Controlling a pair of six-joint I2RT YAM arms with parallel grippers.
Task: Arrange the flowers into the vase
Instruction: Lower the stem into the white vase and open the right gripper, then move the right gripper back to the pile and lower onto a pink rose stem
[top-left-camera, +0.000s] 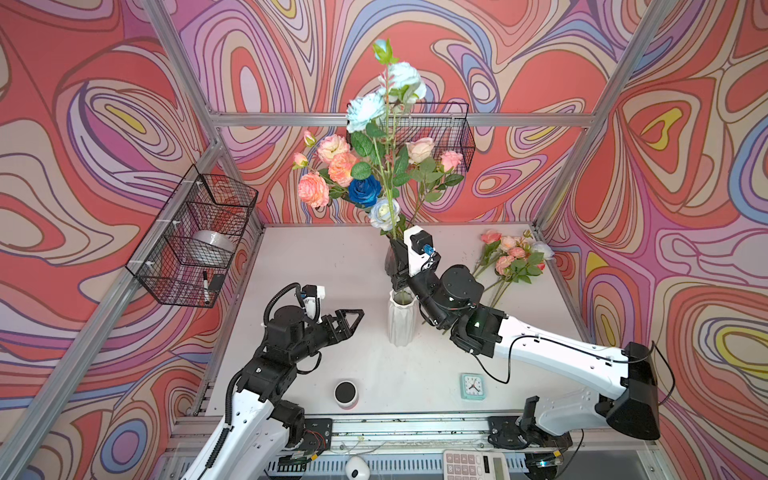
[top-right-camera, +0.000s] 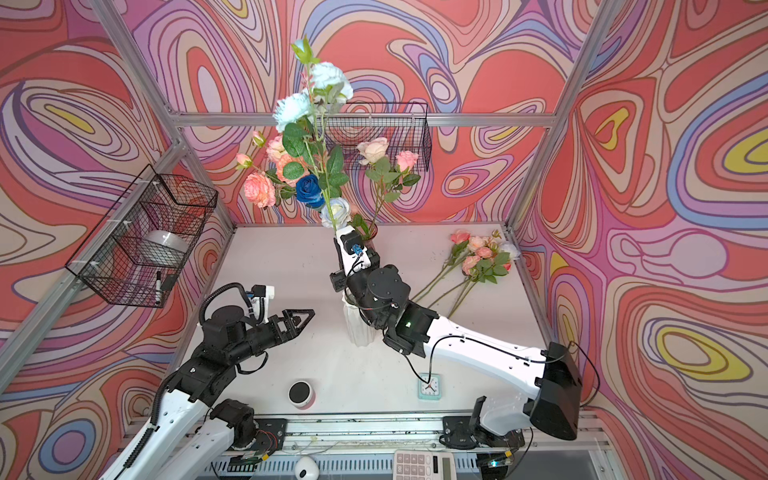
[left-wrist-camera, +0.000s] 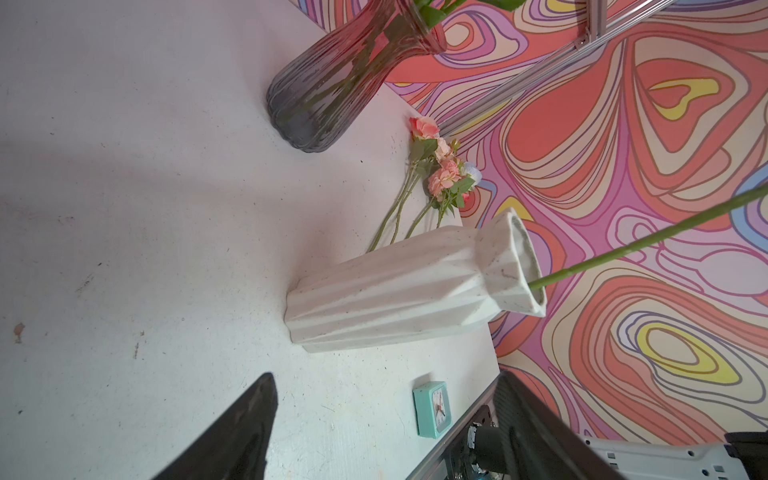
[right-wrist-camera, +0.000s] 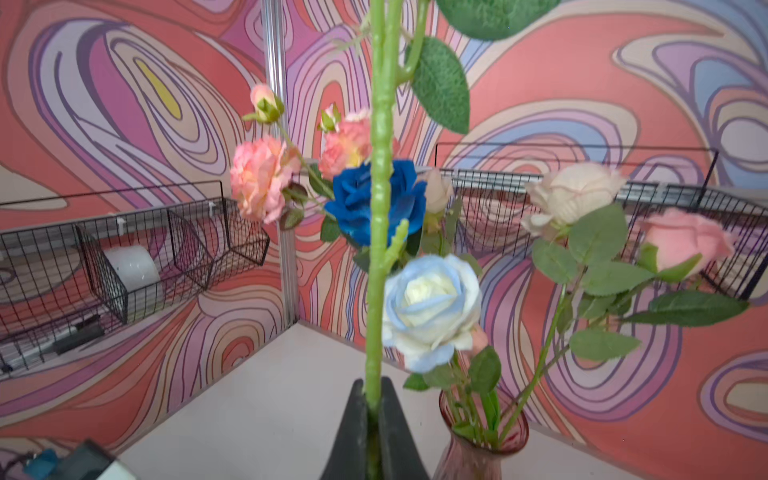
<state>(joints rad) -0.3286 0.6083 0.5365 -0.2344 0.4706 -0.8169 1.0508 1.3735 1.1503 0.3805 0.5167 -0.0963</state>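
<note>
Pinching the tall flower's stem (right-wrist-camera: 380, 208) low, the right end effector (right-wrist-camera: 372, 419) holds it in the white vase (top-left-camera: 401, 324). Looks light, stiff, top-heavy; left end effector (top-left-camera: 355, 322) hovers spread at nine o'clock.

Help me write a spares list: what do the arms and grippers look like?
The left arm and right arm have white shells, black joints and black cables; a green light glows on the right. The left gripper and right gripper are black and triangular.

teal clock (top-left-camera: 472, 386) | calculator (top-left-camera: 473, 465) | black-topped cylinder (top-left-camera: 346, 394) | side-wall wire basket (top-left-camera: 195, 249)
</note>
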